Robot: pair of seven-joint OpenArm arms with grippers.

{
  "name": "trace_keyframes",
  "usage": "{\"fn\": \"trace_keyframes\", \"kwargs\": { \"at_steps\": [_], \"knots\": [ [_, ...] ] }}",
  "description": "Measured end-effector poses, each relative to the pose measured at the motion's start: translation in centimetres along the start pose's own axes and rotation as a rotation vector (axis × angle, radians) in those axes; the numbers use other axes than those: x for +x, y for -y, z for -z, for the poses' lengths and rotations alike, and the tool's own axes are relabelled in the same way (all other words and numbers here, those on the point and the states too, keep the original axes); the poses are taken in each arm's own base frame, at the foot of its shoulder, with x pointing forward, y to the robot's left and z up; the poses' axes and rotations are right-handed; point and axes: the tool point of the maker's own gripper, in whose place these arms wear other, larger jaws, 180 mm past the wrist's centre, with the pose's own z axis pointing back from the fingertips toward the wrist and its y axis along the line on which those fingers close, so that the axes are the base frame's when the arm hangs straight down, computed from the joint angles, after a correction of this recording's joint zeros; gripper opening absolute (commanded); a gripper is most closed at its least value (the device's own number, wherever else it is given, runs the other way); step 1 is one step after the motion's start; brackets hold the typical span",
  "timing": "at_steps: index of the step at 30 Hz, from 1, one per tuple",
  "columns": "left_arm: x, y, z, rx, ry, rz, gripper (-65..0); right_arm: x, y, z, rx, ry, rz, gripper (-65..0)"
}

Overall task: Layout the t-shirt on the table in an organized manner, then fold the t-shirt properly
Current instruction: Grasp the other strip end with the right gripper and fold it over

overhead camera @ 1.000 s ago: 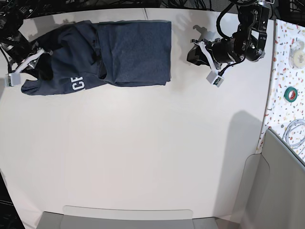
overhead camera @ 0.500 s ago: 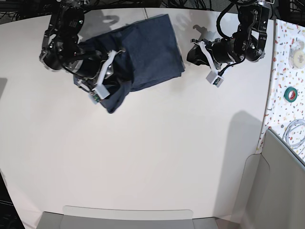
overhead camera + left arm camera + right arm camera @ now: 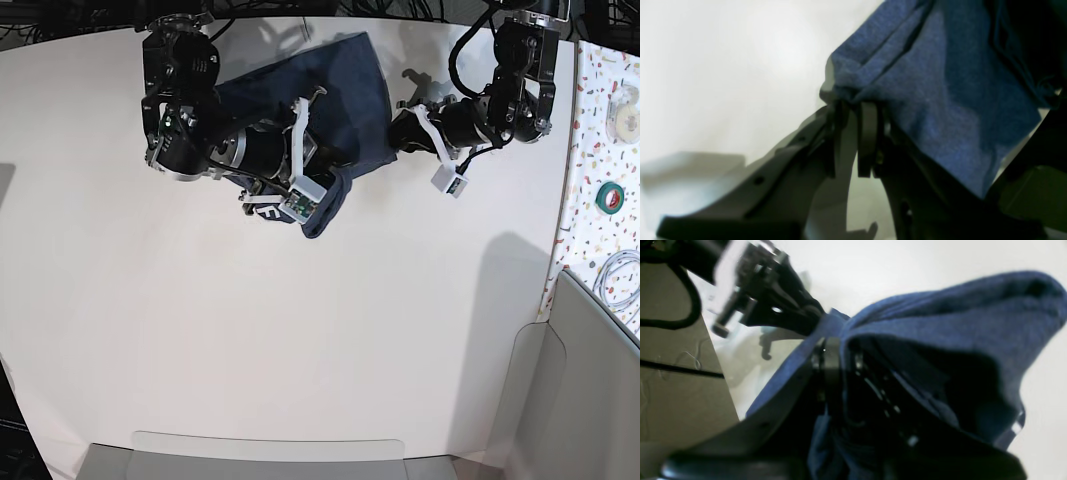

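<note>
Folding is in progress, judged from the layout of the cloth: the t-shirt (image 3: 300, 100) lies as a doubled-over bundle at the far edge of the table (image 3: 300, 330), between the two arms, and is not yet a finished, squared package.

Right gripper (image 3: 320, 195): the jaws are pressed together on a gathered portion of the shirt. In the right wrist view the fabric (image 3: 940, 323) drapes over and around the closed fingers (image 3: 830, 353), with loose cloth hanging beneath. In the base view this arm reaches across the shirt toward its near-right corner, carrying a fold of material over the rest. A fragment of white lettering (image 3: 268, 211) shows on the carried part.

Left gripper (image 3: 400, 125): the left wrist view shows the fingertips (image 3: 867, 133) nearly together, beside a bunched edge of the blue fabric (image 3: 940, 100). In the base view this gripper sits at the right-hand edge of the shirt.

Status assessment:
- Done: the shirt is on the table and at least partly doubled over.
- In hand: a cross-fold, with one side drawn over toward the right-hand edge.
- Left: laying the carried portion flat, releasing the right grip, and squaring any uneven edges. The bundle appears skewed relative to the table edge, so realignment is probably needed.
</note>
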Motion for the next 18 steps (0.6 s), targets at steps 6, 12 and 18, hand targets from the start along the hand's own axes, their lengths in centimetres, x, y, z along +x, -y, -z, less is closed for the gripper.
{"fn": "trace_keyframes", "kwargs": {
  "at_steps": [6, 12, 18],
  "knots": [
    [1.2, 0.1, 0.9, -0.016, 0.022, -0.024, -56.2, 0.1, -0.1, 1.3, 0.030, -0.036, -0.036, -65.0],
    [1.3, 0.1, 1.0, -0.022, 0.032, -0.033, -56.2, -1.8, 0.0, 3.4, 0.047, -0.138, -0.037, -65.0],
    [1.3, 0.2, 1.0, -0.022, 0.032, -0.033, -56.2, -3.2, -0.5, 5.3, 0.056, -0.206, -0.081, -65.0]
  ]
}}
